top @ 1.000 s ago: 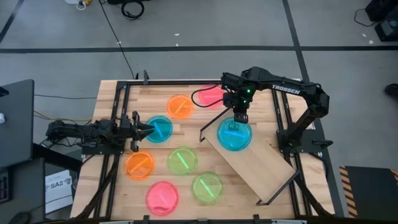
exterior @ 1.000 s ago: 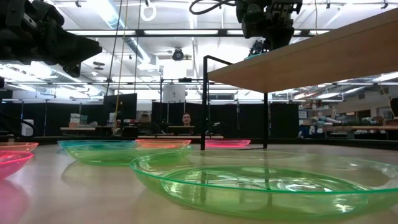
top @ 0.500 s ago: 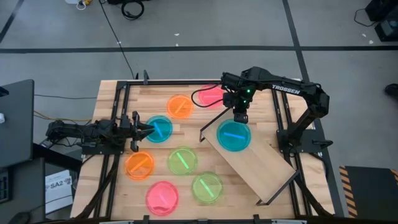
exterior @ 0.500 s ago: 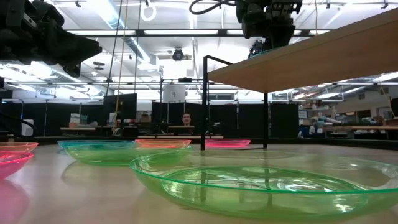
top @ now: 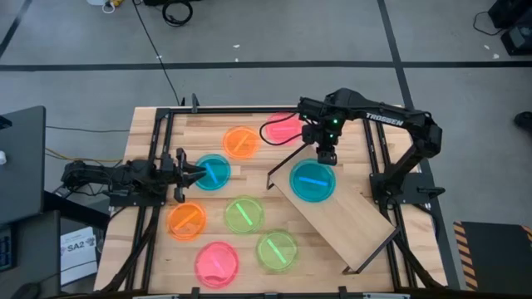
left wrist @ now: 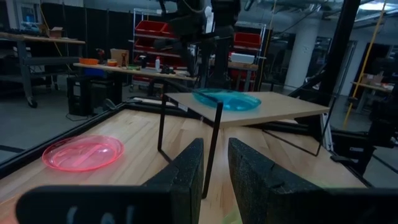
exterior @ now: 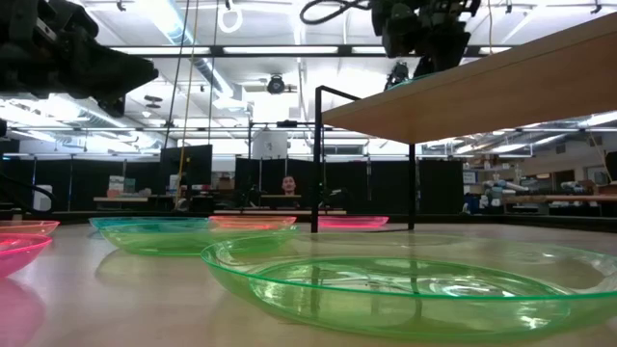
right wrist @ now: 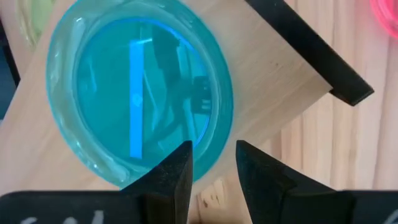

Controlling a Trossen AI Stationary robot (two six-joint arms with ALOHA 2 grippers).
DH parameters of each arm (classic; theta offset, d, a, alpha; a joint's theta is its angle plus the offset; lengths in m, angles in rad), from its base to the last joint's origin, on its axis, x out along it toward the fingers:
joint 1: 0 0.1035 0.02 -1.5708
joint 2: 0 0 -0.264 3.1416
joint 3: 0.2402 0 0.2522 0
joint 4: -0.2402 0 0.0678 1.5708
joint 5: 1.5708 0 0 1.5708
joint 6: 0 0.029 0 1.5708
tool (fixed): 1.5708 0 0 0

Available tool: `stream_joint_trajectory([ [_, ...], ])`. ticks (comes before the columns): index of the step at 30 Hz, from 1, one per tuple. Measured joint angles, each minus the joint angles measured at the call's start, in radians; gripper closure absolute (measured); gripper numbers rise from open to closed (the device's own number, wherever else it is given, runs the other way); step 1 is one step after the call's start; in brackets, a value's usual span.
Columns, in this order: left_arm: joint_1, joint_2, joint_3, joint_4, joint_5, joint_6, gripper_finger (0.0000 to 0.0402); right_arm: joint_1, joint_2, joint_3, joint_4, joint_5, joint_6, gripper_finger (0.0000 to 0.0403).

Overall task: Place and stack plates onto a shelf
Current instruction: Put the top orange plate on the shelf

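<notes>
Blue plate [top: 312, 181] on shelf [top: 349, 218], right claw [top: 327, 155] open above, person [exterior: 287, 185] only in low view

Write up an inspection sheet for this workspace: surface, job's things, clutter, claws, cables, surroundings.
Surface: wooden slatted table.
Job's things: blue plate lies on the shelf; seven plates on the table, among them a pink plate.
Clutter: nothing seen.
Claws: right claw open above the blue plate's far edge, holding nothing; left claw by a second blue plate, fingers slightly apart, empty.
Cables: black cable on the floor.
Surroundings: workshop benches, red bins.
</notes>
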Motion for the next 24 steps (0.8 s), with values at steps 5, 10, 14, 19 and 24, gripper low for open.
stream_joint_trajectory([
  [5,0.0,0.0,0.0,0.041,0.0,0.0,0.0322,-0.007,-0.066,0.0,0.032,0.0,-0.047,0.0274],
  [10,0.0,0.0,0.0,0.071,0.0,0.001,0.0322,-0.028,-0.166,-0.033,0.157,0.0,-0.075,0.0274],
  [14,0.0,0.0,0.0,0.076,-0.043,-0.015,0.0322,-0.049,-0.269,-0.147,0.292,-0.001,-0.075,0.0274],
  [19,0.0,0.0,0.0,0.126,-0.182,-0.066,0.0322,-0.072,-0.396,-0.314,0.427,0.0,-0.029,0.0274],
  [24,0.0,0.016,0.0,0.185,-0.273,-0.148,0.0322,-0.098,-0.493,-0.433,0.533,0.021,-0.018,0.0275],
])
